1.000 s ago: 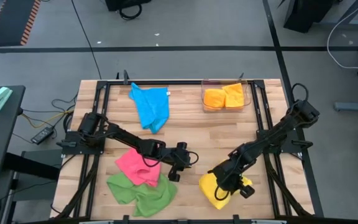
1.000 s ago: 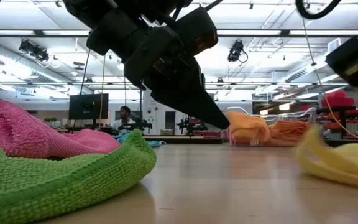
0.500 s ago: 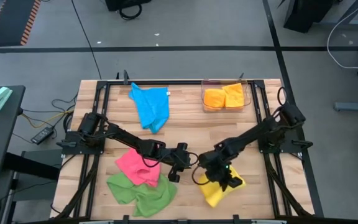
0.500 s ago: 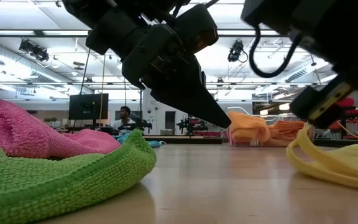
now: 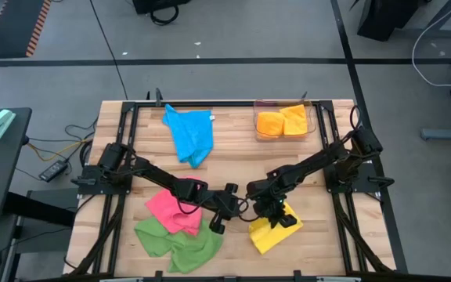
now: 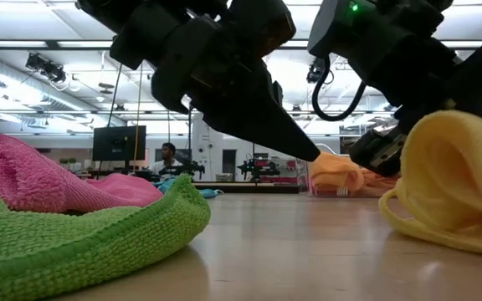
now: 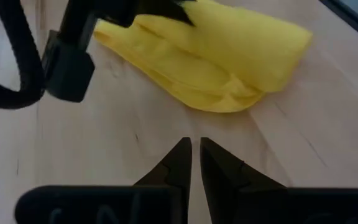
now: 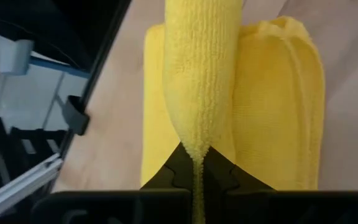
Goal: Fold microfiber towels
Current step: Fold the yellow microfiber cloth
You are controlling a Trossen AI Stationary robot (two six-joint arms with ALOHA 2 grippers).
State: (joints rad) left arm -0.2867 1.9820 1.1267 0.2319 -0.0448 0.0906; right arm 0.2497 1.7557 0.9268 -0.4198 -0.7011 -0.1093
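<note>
While clenched tight on one edge of the yellow towel [image 5: 276,229], has swung in from the lower right of the high view toward the lower middle. Talking about the right gripper [image 5: 271,208] here (edge pinched between its fingers in the right wrist view). Has lifted that edge up and carried it over the rest of the cloth. Made the towel look smaller and thicker, now doubled over, lower middle, just right of centre. Looks like the first fold under way, not pressed flat yet.

Hardly moved on the other side. Left gripper [image 5: 219,221] low over the wood, just left of the yellow towel, almost closed, holding nothing, not touching the cloth.

Not folded yet: pink towel [image 5: 171,210] and green towel [image 5: 174,243], bunched up at lower left, touching each other. Blue towel [image 5: 190,133] crumpled at upper middle. Orange towels [image 5: 282,121] inside the clear bin [image 5: 256,129] at upper right.

Probably next: lay the held edge down, line up the corners, let go.
</note>
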